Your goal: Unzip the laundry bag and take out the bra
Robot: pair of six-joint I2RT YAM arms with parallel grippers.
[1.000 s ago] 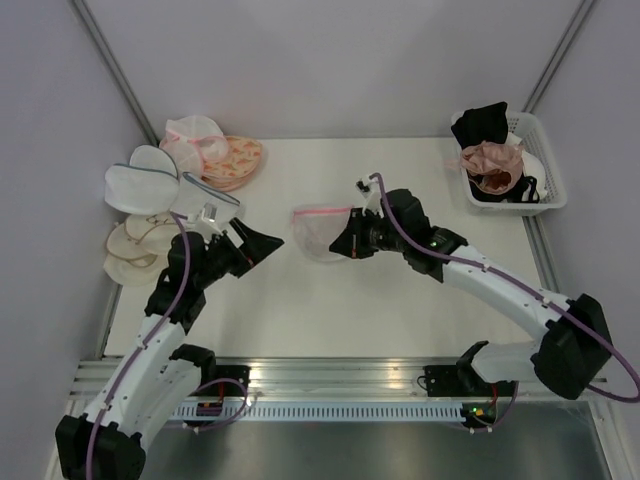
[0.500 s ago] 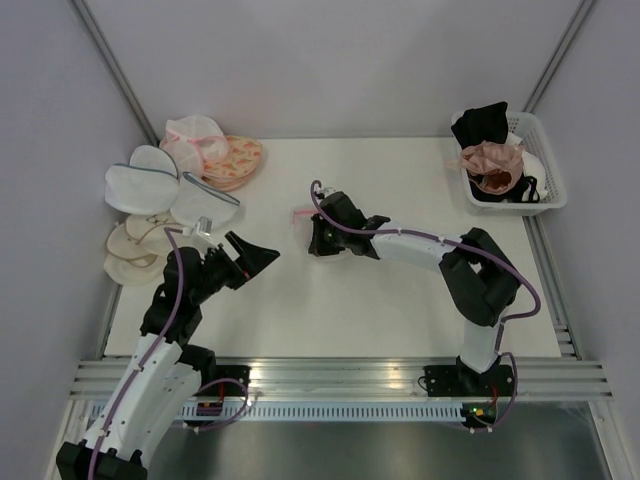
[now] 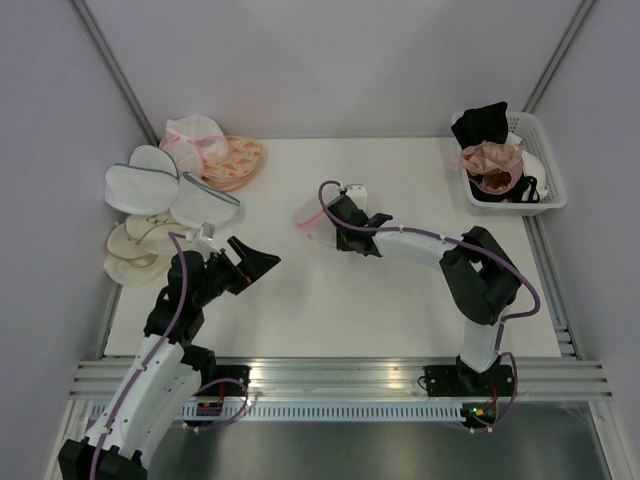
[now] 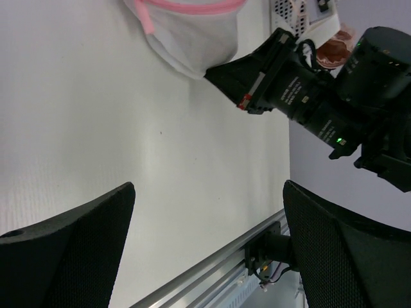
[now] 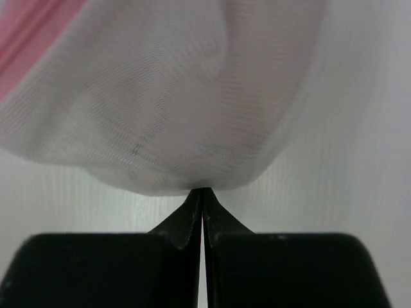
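Right wrist view: my right tool [image 5: 202, 196] is closed, its two tips pressed together on a pinch of white mesh at the rounded edge of the bag [image 5: 173, 96]. The bag fills the upper part of that view, just beyond the tips. Its pink zipper rim [image 5: 26, 38] is at the upper left, away from the pinch. The mesh is too cloudy for me to tell what is inside.

From above, the bag [image 3: 309, 222] lies about mid-counter [image 3: 330, 310]. My right tool reaches it from the right, forearm stretched leftward low over the counter. The tool's wrist hides much of the bag, and only its left part and the pink rim show.

My left tool [image 3: 257, 258] hangs wide open and holds nothing. It is nearer and to the left of the bag, well apart from it, with its jaws facing the bag. In the left wrist view the bag [image 4: 192, 38] sits beyond my spread fingers [image 4: 70, 256], with the right tool's black tips at its rounded edge, opposite the rim.

A basket [image 3: 553, 172] of garments stands at the far right corner. A heap of pouches [image 3: 195, 140] lies at the far left.
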